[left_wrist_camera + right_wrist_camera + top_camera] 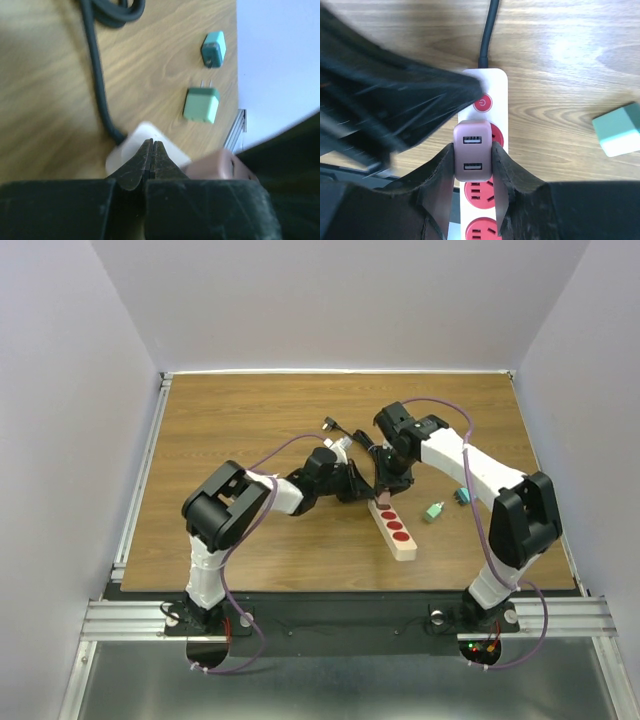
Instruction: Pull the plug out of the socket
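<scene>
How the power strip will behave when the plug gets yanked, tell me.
The power strip looks like rigid plastic, so it likely won't bend. It seems light and may lift with the plug unless the left gripper pins it. Its cord looks flexible, giving little anchoring.

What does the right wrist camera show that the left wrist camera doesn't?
Only right wrist: the pink plug's two USB ports, the round red power button, the red outlets, and the right end effector clamped on that plug. Only left wrist: a light green cube adapter and a teal cube adapter together, the black cord's coiled part, and the left end effector's shut tips. Both: the long beige power strip, the cord, the plug.
</scene>
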Controlling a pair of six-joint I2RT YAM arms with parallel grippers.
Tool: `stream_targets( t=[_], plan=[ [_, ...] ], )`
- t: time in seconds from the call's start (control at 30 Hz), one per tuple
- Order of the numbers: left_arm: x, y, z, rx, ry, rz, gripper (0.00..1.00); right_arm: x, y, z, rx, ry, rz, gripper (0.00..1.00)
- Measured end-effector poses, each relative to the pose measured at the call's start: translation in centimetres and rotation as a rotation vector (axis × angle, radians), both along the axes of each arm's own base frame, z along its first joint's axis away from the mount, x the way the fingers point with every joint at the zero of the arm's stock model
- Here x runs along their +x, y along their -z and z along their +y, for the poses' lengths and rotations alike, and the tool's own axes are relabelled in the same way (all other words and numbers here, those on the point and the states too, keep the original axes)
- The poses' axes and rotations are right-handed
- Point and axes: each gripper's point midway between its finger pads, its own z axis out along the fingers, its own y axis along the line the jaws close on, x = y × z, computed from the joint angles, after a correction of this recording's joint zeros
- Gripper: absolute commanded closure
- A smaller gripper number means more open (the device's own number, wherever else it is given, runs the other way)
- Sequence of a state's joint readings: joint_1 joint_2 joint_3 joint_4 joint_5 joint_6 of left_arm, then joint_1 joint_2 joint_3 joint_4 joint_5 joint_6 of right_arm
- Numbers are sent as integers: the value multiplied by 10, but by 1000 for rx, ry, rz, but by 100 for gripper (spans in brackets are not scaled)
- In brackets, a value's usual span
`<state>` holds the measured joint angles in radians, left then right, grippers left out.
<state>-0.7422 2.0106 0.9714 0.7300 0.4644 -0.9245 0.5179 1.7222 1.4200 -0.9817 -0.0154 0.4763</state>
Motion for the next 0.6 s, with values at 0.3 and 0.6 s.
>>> stream_targets(
  t=[0.3, 0.6],
  plan=[
    [2, -26, 56, 49, -91, 37, 100, -12, 18, 2, 40, 2, -8, 99],
    [4, -72, 67, 21, -108, -43, 100, -11, 32, 9, 28, 19, -22, 48]
  ],
)
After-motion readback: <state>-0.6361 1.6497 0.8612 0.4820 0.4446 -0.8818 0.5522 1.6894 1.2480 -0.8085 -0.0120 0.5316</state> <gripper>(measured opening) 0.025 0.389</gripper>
